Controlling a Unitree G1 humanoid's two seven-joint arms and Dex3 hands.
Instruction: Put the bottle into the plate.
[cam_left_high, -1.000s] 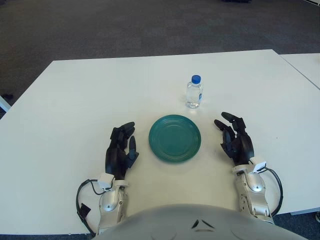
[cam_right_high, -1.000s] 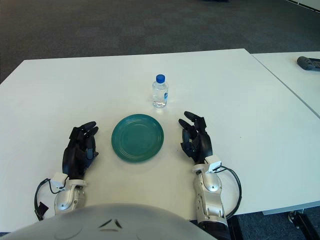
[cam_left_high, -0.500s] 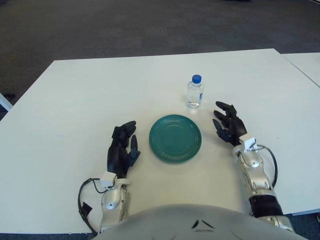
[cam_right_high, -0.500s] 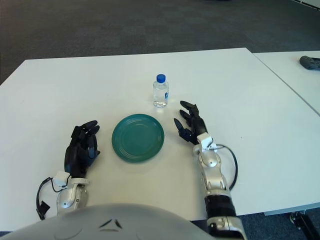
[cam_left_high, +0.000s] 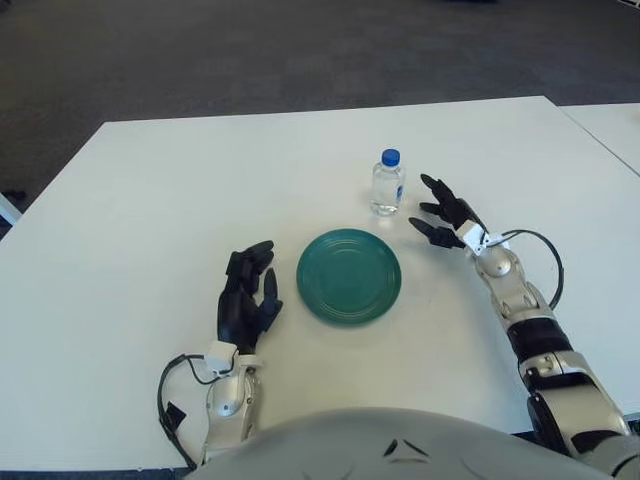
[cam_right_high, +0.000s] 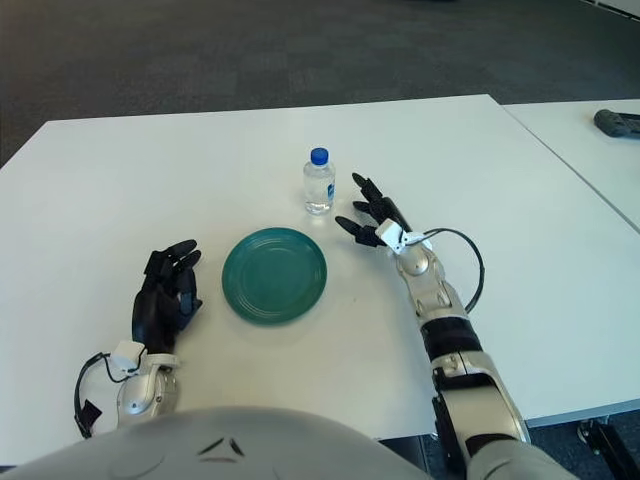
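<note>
Clear plastic bottle with a blue cap stood upright beyond the round green plate. My right hand hung just beside it, fingers spread, grasping nothing. My left hand showed left of the plate, relaxed.

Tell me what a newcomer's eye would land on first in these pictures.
The green plate stands out at the middle of the white table, with the bottle upright just beyond it. The right robot hand reaches, fingers spread, beside the bottle on its right, not touching it; the left robot hand shows left of the plate.
</note>
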